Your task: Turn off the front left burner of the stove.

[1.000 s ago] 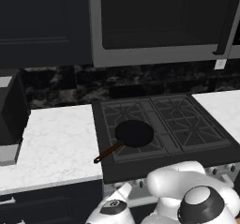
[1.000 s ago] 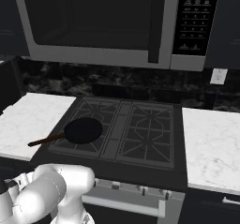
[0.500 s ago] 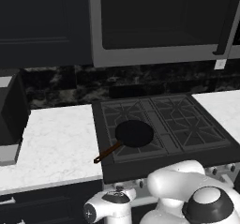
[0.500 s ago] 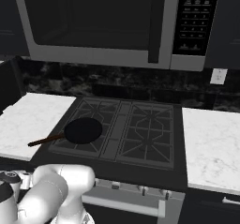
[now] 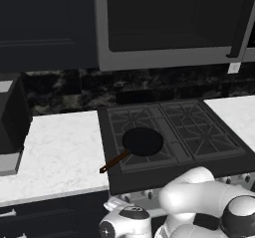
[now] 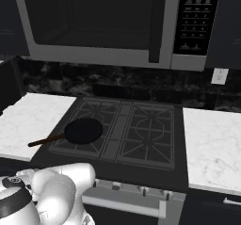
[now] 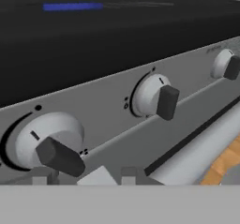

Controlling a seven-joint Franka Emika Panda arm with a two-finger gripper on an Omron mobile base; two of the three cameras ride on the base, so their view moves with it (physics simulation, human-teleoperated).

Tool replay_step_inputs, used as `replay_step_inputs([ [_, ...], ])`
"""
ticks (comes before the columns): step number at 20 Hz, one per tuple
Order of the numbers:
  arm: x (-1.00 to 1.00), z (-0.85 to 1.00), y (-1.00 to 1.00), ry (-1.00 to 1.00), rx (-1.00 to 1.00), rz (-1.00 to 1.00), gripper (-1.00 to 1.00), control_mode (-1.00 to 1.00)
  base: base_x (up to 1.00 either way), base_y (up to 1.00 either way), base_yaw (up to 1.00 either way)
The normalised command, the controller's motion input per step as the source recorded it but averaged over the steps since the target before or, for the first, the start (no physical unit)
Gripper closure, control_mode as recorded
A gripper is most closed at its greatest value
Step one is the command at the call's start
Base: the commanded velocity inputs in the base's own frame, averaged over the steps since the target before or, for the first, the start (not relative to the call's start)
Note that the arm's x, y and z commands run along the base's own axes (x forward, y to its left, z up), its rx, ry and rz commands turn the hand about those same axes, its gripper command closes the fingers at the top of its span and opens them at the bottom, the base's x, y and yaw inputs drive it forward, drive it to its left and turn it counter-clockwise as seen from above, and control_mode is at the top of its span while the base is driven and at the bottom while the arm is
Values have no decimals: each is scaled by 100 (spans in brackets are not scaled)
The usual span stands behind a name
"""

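While near jaws, knob (image 7: 49, 148) uncontacted.

I can read no word, brand or number anywhere. The microwave's keypad (image 6: 195, 18) carries rows of pale marks too small for me to make out. On the stove's silver front panel (image 7: 112, 110), small dark dots and a short index line sit beside each knob (image 7: 47, 143), none forming a legible sign.
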Motion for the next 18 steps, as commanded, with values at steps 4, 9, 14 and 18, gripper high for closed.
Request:
replay_step_inputs([
  [4,26,53,-32,-51,53,-37,100,-100,0,0,0],
  [9,13,26,-22,-25,29,-19,100,-100,0,0,0],
  [14,0,0,0,0,0,0,100,-100,0,0,0],
  [18,-1,0,-1,0,0,0,100,-100,0,0,0],
])
